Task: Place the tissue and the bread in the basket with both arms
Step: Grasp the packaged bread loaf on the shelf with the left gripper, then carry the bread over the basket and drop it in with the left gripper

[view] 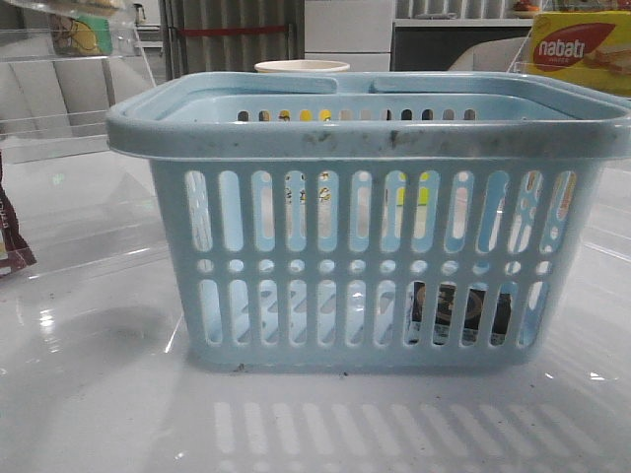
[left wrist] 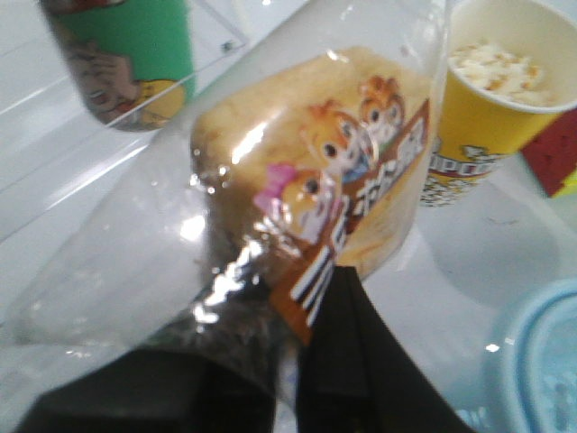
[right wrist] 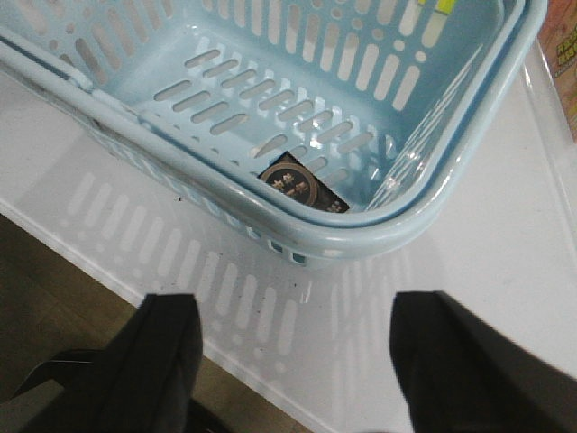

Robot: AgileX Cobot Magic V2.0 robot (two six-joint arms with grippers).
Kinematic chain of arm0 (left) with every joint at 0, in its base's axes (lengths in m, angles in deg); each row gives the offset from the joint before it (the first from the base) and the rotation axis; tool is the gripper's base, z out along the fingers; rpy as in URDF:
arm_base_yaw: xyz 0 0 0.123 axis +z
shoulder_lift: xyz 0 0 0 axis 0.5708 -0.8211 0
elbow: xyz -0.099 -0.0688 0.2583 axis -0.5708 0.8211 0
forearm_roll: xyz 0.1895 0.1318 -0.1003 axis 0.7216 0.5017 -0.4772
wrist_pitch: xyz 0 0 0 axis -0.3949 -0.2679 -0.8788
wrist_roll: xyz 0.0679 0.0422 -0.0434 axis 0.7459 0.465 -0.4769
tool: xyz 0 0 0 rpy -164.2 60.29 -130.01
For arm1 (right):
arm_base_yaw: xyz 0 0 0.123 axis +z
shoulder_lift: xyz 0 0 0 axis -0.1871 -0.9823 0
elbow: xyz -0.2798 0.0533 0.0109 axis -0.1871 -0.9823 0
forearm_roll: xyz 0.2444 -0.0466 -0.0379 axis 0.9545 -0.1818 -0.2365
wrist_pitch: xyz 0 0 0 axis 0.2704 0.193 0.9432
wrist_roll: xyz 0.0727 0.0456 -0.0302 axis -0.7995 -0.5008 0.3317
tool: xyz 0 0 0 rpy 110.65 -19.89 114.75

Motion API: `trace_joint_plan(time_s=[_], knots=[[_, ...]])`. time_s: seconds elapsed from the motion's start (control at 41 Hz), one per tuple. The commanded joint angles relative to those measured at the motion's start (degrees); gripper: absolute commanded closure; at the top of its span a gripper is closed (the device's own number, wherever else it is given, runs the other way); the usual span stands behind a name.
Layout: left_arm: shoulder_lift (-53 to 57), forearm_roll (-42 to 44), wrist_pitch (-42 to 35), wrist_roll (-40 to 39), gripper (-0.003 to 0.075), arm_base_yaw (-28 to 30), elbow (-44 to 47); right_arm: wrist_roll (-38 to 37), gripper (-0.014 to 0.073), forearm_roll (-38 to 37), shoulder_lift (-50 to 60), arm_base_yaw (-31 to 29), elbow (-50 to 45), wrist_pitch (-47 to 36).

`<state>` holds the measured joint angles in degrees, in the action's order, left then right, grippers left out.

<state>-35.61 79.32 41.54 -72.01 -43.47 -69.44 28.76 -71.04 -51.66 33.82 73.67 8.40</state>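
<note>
My left gripper (left wrist: 302, 361) is clenched on the yellowish-brown bread in its clear, crinkly plastic packet (left wrist: 306, 162), pinching the film by the dark label band while the loaf hangs free above the white bench (left wrist: 469, 262). A yellow paper popcorn cup (left wrist: 491, 81) and a green printed pack (left wrist: 126, 54) lie beyond it, and a sliver of the large light-blue plastic basket's rim (left wrist: 541, 352) shows near the packet. I judge the bread light and soft: it would crush under a hard squeeze, and the glossy wrapper looks slippery, so gripping the gathered film near the label seems safer than gripping the loaf itself.

My right gripper (right wrist: 293, 361) is released, its two dark fingers (right wrist: 167, 361) spread wide and holding nothing, hovering over the bench edge just outside the basket (right wrist: 397, 230). The small flat dark tissue pack with pale print (right wrist: 297, 185) already lies on the basket floor in a corner; the front view shows it through the slots. It looks light and pliable, needing no further handling.
</note>
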Motion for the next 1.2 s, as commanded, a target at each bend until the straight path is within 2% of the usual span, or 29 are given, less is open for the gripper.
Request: trace_joint_plan(time_s=[0.0,0.244,0.463,0.585,0.829,0.927,1.098,1.171], knots=[[5.0,-0.9,-2.1,1.6,0.0628,-3.8,-2.2,0.3,0.0043,-0.5,0.5,-0.1,1.4,-3.7],[6.0,-0.9,0.6,2.6,0.0628,-14.3,-0.4,0.3,0.0043,-0.5,0.5,-0.1,1.4,-3.7],[6.0,-0.9,-4.3,2.7,0.0628,-22.8,7.9,0.3,0.0043,-0.5,0.5,-0.1,1.4,-3.7],[4.9,-0.9,-8.2,2.7,0.0628,-25.2,11.9,0.3,0.0043,-0.5,0.5,-0.1,1.4,-3.7],[0.7,-0.9,-9.3,2.7,0.0622,-25.9,13.0,0.3,0.0043,-0.5,0.5,-0.1,1.4,-3.7],[-0.4,-0.9,-9.4,2.7,0.0563,-25.9,13.0,0.3,0.0043,-0.5,0.5,-0.1,1.4,-3.7],[-0.6,-1.8,-9.4,2.7,0.0361,-25.9,13.0,0.3,0.0043,-0.5,0.5,-0.1,1.4,-3.7],[-0.6,-2.0,-9.4,2.7,0.0302,-25.9,13.0,0.3,0.0043,-0.5,0.5,-0.1,1.4,-3.7]])
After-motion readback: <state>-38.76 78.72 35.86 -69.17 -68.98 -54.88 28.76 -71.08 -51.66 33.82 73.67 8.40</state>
